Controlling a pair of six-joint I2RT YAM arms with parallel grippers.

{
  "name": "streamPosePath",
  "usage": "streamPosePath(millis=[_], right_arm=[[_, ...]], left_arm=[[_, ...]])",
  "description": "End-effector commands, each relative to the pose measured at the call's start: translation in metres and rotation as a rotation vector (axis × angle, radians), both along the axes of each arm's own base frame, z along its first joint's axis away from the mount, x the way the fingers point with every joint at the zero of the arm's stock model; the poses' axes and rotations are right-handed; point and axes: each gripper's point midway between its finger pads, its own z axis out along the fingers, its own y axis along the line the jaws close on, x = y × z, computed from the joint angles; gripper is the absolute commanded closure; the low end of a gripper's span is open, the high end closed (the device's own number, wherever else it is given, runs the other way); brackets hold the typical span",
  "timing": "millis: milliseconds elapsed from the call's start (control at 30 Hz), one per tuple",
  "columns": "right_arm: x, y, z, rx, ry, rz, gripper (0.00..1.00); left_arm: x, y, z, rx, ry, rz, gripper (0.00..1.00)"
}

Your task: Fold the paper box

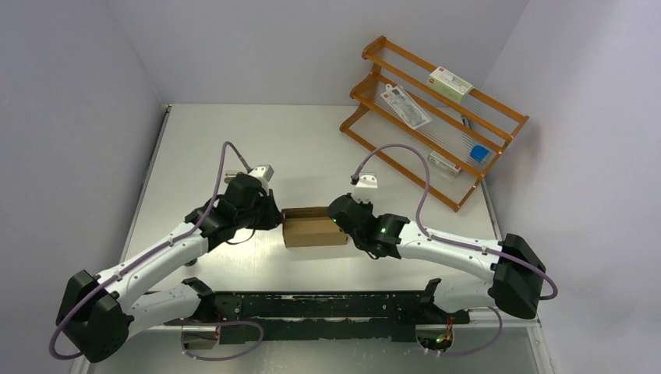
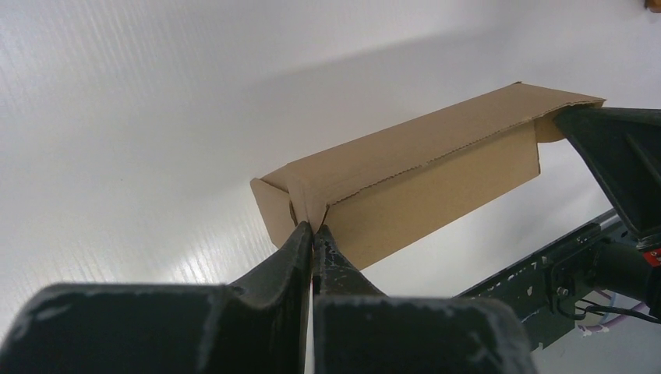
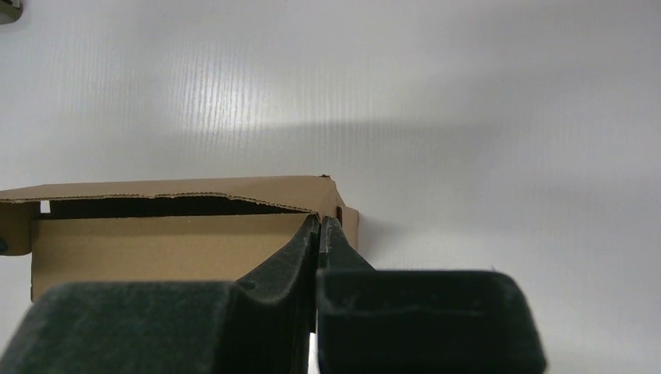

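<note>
Top external view | paper box (image 1: 315,227) on surface (image 1: 312,148), long axis 9–3 o'clock | my left end effector (image 1: 278,217) pinched shut on its 9 o'clock end | my right end effector (image 1: 342,217) pinched shut on its 3 o'clock end | both equally near

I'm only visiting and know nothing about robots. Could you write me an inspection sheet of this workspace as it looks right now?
Surface: white table, with light glare near the middle.
Job's things: paper box, brown cardboard, already box-shaped; a dark gap shows under its top flap.
Clutter: orange rack at the far right corner, holding white packages and a blue item.
Grippers: left gripper shut on a flap at one end of the box; right gripper shut on the opposite end.
Cables: purple cables arch over each arm, not touching the box.
Surroundings: pale walls on three sides; black rail at the near edge.
</note>
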Motion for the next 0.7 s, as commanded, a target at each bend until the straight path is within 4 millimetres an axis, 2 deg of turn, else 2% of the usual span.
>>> streamPosePath(millis=[0, 167, 433, 567, 667], right_arm=[[-0.008, 0.000, -0.007, 0.018, 0.011, 0.003, 1.00], [-0.010, -0.005, -0.006, 0.025, -0.013, 0.025, 1.00], [-0.018, -0.017, -0.021, 0.037, -0.013, 0.035, 1.00], [-0.018, -0.017, -0.022, 0.049, -0.024, 0.047, 1.00], [-0.018, -0.012, -0.022, 0.068, -0.027, 0.053, 1.00]], left_arm=[[-0.008, 0.010, -0.004, 0.054, 0.014, 0.011, 0.95], [-0.012, 0.014, -0.004, 0.053, 0.012, 0.011, 0.95], [-0.019, 0.019, -0.015, 0.056, 0.027, 0.018, 0.95], [-0.020, 0.020, -0.018, 0.061, 0.032, 0.016, 0.95], [-0.021, 0.013, -0.012, 0.021, 0.035, 0.006, 0.95]])
